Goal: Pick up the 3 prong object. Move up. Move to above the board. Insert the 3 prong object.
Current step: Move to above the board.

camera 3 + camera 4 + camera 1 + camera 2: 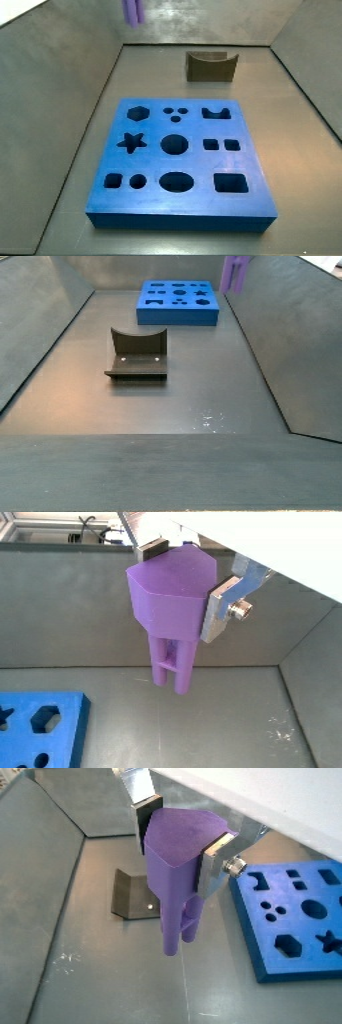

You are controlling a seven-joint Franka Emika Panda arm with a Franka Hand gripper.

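My gripper (187, 580) is shut on the wide cap of the purple 3 prong object (171, 602), one silver finger on each side of it. The prongs (179, 928) hang straight down, clear of the floor, in both wrist views. They hang beside the blue board (301, 918), not over it. In both side views only the prongs show, at the picture's upper edge (132, 10) (237, 274), and the gripper is out of frame. The board (181, 160) lies flat on the floor with its shaped cutouts facing up, three small round holes among them.
The fixture (138, 354), a dark bracket on a base plate, stands on the floor away from the board (179, 302), and also shows in a wrist view (134, 893) and a side view (210, 65). Sloping grey walls (40, 346) enclose the floor.
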